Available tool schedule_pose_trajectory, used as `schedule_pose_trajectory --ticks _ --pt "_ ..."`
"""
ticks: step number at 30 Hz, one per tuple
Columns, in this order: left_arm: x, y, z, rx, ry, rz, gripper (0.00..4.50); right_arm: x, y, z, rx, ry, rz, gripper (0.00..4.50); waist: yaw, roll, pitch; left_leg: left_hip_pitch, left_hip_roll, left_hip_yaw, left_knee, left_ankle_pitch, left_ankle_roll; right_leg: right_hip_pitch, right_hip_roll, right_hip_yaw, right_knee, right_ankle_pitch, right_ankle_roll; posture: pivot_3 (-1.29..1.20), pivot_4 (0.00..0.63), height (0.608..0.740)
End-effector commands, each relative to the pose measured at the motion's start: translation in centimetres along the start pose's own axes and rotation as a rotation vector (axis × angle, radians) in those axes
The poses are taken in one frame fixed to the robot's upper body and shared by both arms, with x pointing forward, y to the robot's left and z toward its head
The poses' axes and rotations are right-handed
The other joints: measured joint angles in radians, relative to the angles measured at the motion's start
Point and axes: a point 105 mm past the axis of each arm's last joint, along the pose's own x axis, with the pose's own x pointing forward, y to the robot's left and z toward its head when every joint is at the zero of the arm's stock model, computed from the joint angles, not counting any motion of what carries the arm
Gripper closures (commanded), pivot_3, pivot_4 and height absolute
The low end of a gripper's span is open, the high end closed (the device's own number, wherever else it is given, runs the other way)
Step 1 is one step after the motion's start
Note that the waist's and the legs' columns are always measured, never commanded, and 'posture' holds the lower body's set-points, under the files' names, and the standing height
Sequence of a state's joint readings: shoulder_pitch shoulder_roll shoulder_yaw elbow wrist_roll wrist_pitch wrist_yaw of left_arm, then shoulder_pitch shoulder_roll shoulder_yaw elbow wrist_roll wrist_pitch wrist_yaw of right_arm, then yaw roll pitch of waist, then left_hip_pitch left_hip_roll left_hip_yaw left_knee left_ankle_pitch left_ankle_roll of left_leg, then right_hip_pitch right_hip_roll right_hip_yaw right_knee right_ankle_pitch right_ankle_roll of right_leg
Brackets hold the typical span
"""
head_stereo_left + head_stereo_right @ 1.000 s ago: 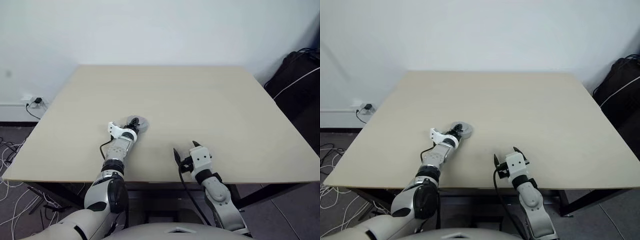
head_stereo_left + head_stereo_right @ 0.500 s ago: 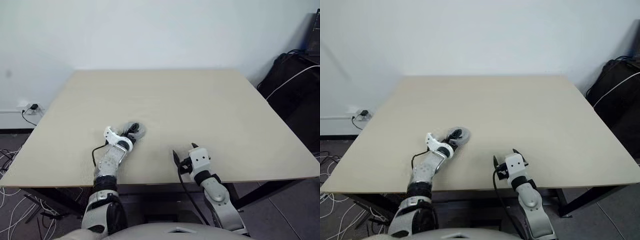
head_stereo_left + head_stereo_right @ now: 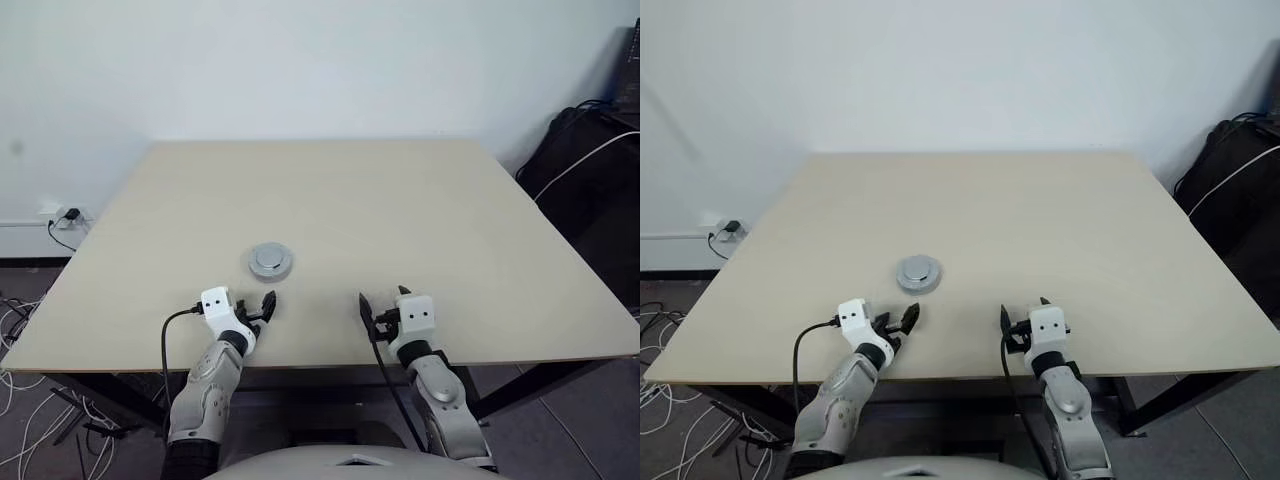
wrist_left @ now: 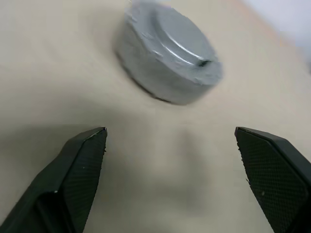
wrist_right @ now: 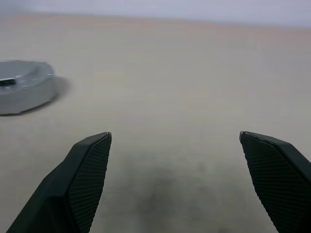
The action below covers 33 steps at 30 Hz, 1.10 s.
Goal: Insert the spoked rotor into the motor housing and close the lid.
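Observation:
A silvery round lid (image 3: 270,259) with a raised central circle lies smooth face up on the motor housing (image 4: 146,73), left of the table's middle. The spoked rotor is hidden. My left gripper (image 3: 258,306) hovers open near the table's front edge, a short way in front of the closed housing and apart from it, with nothing between its fingers. My right gripper (image 3: 383,297) is open and empty too, further right along the same edge. In the right wrist view the housing (image 5: 24,87) sits off to one side.
The beige table (image 3: 400,200) is bare around the housing. A white wall runs behind it. Cables and a wall outlet (image 3: 62,214) lie at the left, and a black bag (image 3: 590,160) with a white cable stands at the right.
My left gripper has opened, let go of the lid and pulled back to the table's front edge, rolling as it went. The right gripper has hardly moved.

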State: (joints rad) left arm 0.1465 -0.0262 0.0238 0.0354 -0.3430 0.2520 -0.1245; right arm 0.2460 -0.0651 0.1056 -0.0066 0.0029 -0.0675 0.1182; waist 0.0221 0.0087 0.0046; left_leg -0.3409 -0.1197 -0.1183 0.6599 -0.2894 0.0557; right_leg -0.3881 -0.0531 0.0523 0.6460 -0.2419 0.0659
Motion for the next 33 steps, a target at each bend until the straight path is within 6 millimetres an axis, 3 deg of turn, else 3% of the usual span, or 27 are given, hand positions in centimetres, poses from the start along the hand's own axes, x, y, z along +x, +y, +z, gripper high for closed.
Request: schedule_pose_trajectory --ticks 1,11,15,21,33 --pt "-0.5 -0.9 2.8 0.202 -0.191 -0.006 0.02 0.0 -0.2 1.1 0.002 -0.076 -0.038 0.0 0.006 0.002 0.002 -0.001 0.0 0.0 0.0 0.0 0.0 -0.001 0.0 0.0 0.0 0.0 0.0 0.0 0.0 0.74" --pt "-1.3 -0.3 4.2 0.367 -0.397 0.053 0.02 -0.5 -0.1 1.3 -0.068 -0.115 -0.031 0.0 0.017 0.001 0.007 -0.002 0.0 0.0 0.0 0.0 0.001 -0.001 0.0 -0.001 -0.001 0.001 0.001 0.0 0.0 0.74" --pt "-1.4 -0.3 3.3 0.453 -0.397 0.042 0.02 -0.5 -0.4 1.5 -0.067 -0.131 -0.05 0.0 0.017 0.0 0.009 -0.002 0.0 0.0 -0.001 0.0 0.001 -0.001 0.0 -0.002 -0.001 0.001 0.001 0.0 0.0 0.74" --pt "-1.6 -0.8 2.4 0.42 -0.394 0.026 0.02 -0.5 -0.4 1.3 -0.068 -0.133 -0.056 0.0 0.017 -0.002 0.011 -0.002 0.0 0.0 0.0 0.0 0.001 -0.001 0.0 -0.004 -0.001 0.001 0.002 0.0 0.0 0.74" --pt "-2.2 -0.9 2.3 0.466 -0.396 0.036 0.02 0.1 -0.2 1.2 -0.064 -0.138 -0.046 0.0 0.016 -0.001 0.014 -0.002 0.0 0.0 0.0 -0.001 0.001 -0.001 0.0 -0.004 -0.001 0.001 0.002 0.0 0.0 0.74"
